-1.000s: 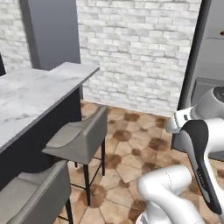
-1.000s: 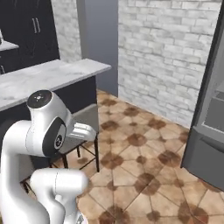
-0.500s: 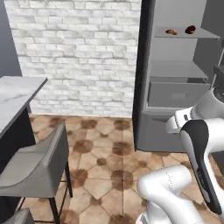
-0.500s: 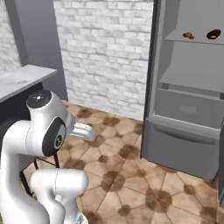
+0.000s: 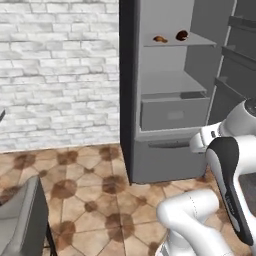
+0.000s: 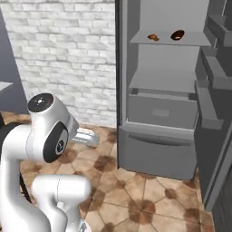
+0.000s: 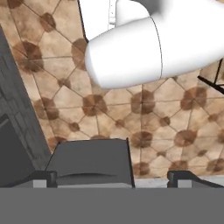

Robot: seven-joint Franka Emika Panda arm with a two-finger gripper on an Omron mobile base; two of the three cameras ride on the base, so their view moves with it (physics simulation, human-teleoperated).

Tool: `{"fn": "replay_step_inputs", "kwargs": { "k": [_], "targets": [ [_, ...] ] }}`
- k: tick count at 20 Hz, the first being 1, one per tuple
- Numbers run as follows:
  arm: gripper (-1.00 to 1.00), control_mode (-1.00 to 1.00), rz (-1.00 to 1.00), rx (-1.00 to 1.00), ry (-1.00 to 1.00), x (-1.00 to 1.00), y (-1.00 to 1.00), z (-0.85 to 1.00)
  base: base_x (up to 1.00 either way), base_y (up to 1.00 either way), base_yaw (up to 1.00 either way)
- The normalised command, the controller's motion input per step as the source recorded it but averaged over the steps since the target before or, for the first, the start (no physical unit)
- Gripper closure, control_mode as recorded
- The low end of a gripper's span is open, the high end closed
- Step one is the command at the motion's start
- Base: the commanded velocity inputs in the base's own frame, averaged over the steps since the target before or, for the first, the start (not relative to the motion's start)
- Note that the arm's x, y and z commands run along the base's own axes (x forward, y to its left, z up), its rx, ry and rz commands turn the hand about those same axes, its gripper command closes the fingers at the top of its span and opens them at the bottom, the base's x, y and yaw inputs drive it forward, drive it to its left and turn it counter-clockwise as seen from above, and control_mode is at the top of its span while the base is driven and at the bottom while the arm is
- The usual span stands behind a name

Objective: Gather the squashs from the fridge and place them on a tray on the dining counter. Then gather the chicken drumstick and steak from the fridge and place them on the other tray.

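1. No brand, label or legible writing was seen on any surface.
2. The fridge (image 5: pixel 170 100) stood open against the white brick wall (image 5: pixel 60 75). Its door (image 6: pixel 217 113) was swung out to the right, the door bins facing inward.
3. The chicken drumstick (image 5: pixel 160 39) lay on the upper shelf (image 5: pixel 200 41), near the shelf's front edge and left of centre. The steak (image 5: pixel 182 35) sat just beside it to the right, apart from it, nearer the middle of the shelf. Right base view agreed: drumstick (image 6: pixel 153 37), steak (image 6: pixel 177 34).
4. Below that shelf came a bare lower shelf, then a closed drawer (image 5: pixel 175 114), then a bottom panel down to the floor.
5. The tiled floor (image 5: pixel 100 200) in front of the fridge lay open between the robot and the fridge's lower front edge. A grey chair (image 5: pixel 20 220) stood at the lower left, well apart from the fridge.
6. The claw (image 7: pixel 111 177) pointed down at the floor, its fingertips (image 7: pixel 43 177) spread wide. It held nothing and touched nothing; the fridge's lower front lay beneath it.
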Motion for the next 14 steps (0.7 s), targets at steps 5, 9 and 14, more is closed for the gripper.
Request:
{"fn": "replay_step_inputs", "kwargs": {
  "k": [5, 9, 14],
  "targets": [
    [-1.0, 1.0, 0.0, 0.0, 0.0, 0.0, 0.0, 0.0, 0.66, 0.0, -0.34],
    [-1.0, 1.0, 0.0, 0.0, 0.0, 0.0, 0.0, 0.0, 0.65, 0.08, -0.31],
    [-1.0, 1.0, 0.0, 0.0, 0.0, 0.0, 0.0, 0.0, 0.64, 0.25, -0.26]
  ]
}}
